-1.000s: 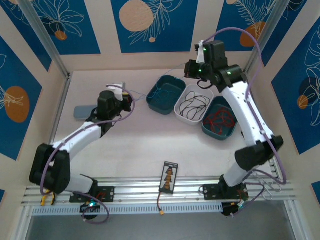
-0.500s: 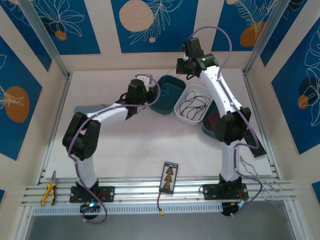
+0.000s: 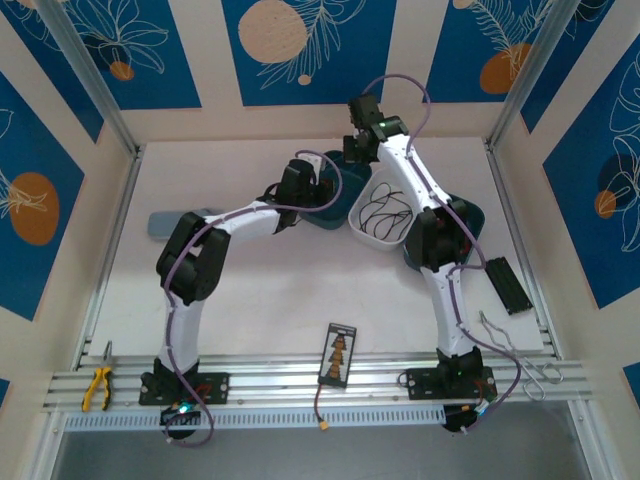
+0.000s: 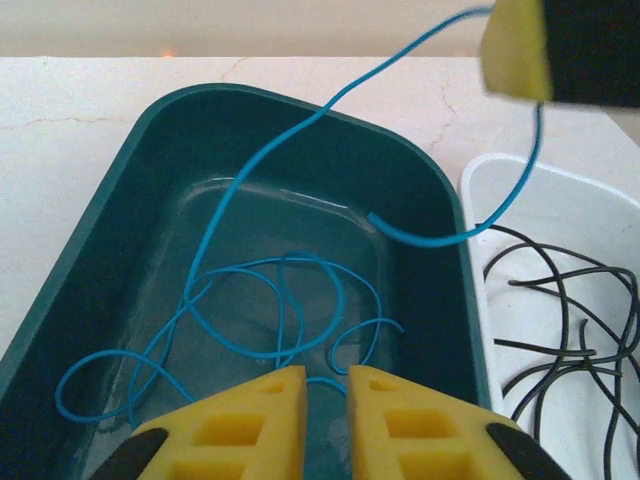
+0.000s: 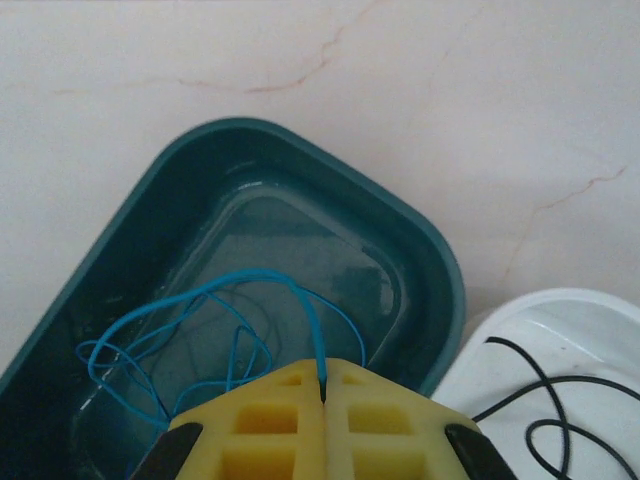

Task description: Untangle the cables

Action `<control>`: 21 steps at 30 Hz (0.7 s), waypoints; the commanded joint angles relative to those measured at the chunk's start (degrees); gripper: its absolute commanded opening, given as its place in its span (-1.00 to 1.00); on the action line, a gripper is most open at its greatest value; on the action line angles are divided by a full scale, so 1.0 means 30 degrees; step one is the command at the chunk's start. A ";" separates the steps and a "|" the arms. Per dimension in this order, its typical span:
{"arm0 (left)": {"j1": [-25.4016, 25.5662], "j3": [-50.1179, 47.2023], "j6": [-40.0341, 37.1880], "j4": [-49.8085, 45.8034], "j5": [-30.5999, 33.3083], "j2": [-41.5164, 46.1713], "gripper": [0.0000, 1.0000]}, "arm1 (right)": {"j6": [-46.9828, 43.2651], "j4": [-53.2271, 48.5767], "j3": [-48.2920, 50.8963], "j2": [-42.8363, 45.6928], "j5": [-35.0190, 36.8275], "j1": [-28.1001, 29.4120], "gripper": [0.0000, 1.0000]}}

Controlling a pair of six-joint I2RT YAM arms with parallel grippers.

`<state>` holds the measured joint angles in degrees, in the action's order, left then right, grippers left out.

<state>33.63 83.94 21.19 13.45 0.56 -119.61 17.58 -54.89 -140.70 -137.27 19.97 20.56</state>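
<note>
Blue cables (image 4: pixel 322 110): coiled in teal tray (image 4: pixel 110 230); one strand rises to right gripper (image 5: pixel 322 372), clamped on it. Left gripper (image 4: pixel 327 372): narrow gap, empty, over tray. Black cables (image 4: pixel 550 277): adjoining white tray (image 4: pixel 480 180).

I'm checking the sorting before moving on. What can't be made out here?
- Top view: the far-right tray sits mostly under the right arm, contents hidden.
- Left wrist view: the white tray and black wires are cut off by the right edge.
- Wrist views: whether the blue wires are knotted or just crossing is too fine; the left pincer covers their near part.
- Right wrist view: the right pincer, shut on a blue wire, hides its end.
</note>
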 commanded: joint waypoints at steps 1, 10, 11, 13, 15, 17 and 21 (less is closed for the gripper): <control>0.0008 -0.0110 -0.0149 -0.0411 0.0454 -0.0295 -0.51 | -0.0123 0.0234 -0.0639 -0.0847 -0.1022 0.0049 -1.00; -0.0029 -0.1316 -0.0274 -0.0223 0.0397 0.1615 0.28 | 0.0012 0.0433 -0.1116 -0.2084 -0.2433 -0.0211 -0.65; -0.0025 -0.1584 -0.0252 -0.0180 0.0400 0.2076 0.39 | 0.0012 0.0390 -0.1130 -0.2084 -0.2509 -0.0249 -0.57; -0.0033 -0.2112 -0.0394 -0.0099 0.0477 0.2940 0.60 | -0.0038 0.0308 -0.1149 -0.2004 -0.2554 -0.0270 -0.44; -0.0019 -0.2602 -0.0721 -0.0123 0.0625 0.3797 0.81 | -0.0117 0.0182 -0.1229 -0.1846 -0.2417 -0.0288 -0.37; -0.0032 -0.3032 -0.1112 -0.0328 0.0862 0.4675 0.96 | -0.0156 0.0025 -0.1216 -0.1571 -0.2182 -0.0286 -0.31; -0.0034 -0.3887 -0.1561 -0.0644 0.1178 0.6269 1.00 | 0.0040 -0.0332 -0.0997 -0.0688 -0.1698 -0.0370 -0.27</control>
<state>33.63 74.02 18.37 11.55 2.79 -104.47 17.43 -54.48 -142.41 -143.15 14.44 19.84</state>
